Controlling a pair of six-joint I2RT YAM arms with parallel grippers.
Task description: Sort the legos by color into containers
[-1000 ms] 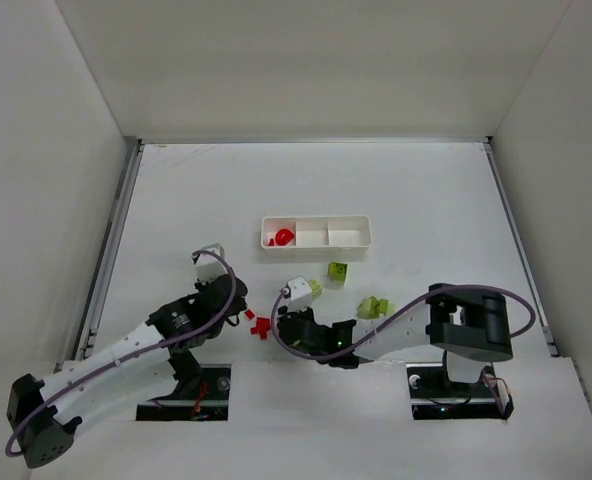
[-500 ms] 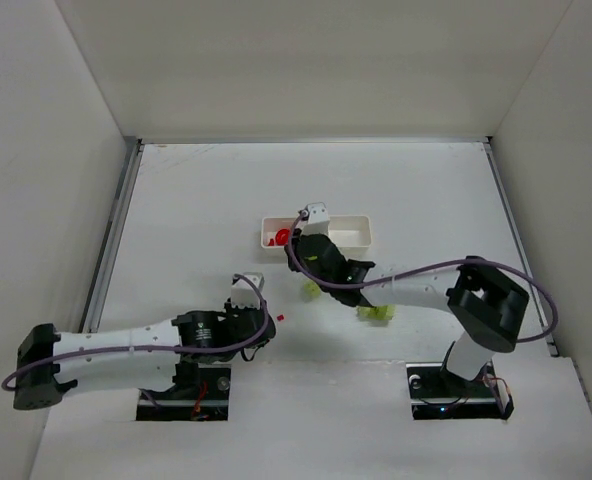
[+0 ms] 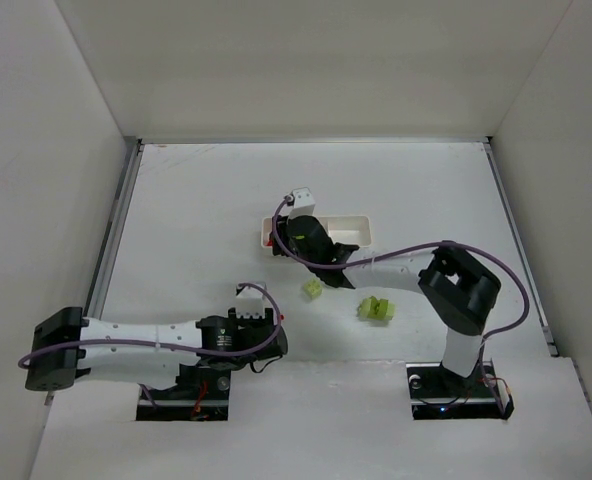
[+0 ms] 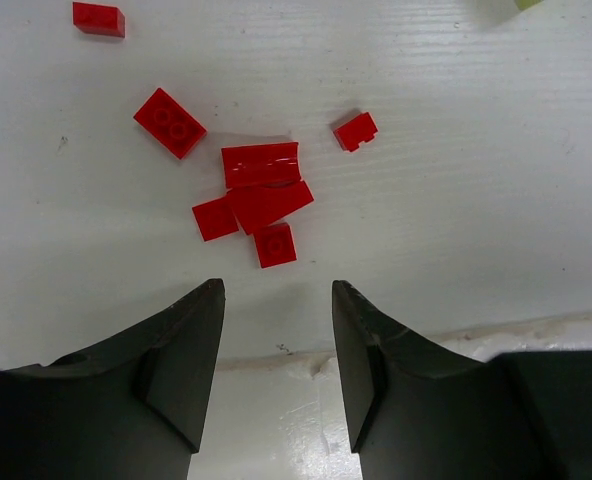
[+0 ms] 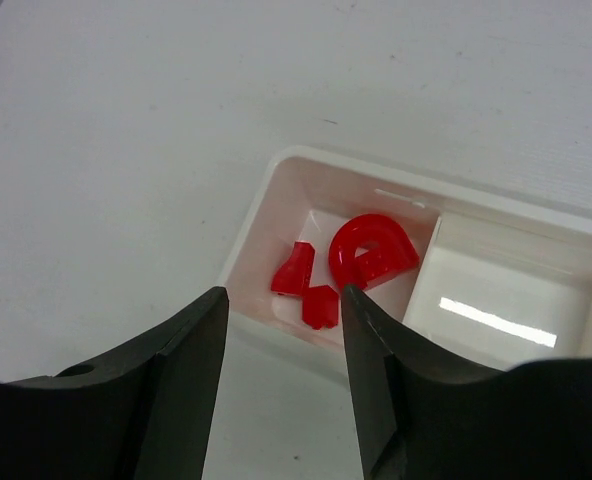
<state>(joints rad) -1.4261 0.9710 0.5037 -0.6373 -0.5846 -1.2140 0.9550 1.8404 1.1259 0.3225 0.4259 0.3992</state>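
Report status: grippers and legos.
Left gripper open, empty, above loose red legos. Right gripper open, empty, over tray compartment holding red pieces. Yellow-green legos on table. Nothing blocking.

Bare white table (image 4: 456,180) lay free around the cluster of small red plastic bricks (image 4: 261,195) before the left gripper's (image 4: 276,290) spread jaws. Below the right gripper (image 5: 283,295), the shallow white plastic tray's (image 5: 251,235) thin walls hemmed three red pieces (image 5: 361,255).

The tray (image 3: 362,231) sits mid-table (image 3: 196,200). Its left compartment (image 5: 272,196) holds three pieces (image 5: 371,250). Two bricks (image 3: 376,308) lie before the tray, to the right. A brick cluster (image 4: 261,200) lies near the table's front edge, left of those two, with three strays (image 4: 169,122) close by.
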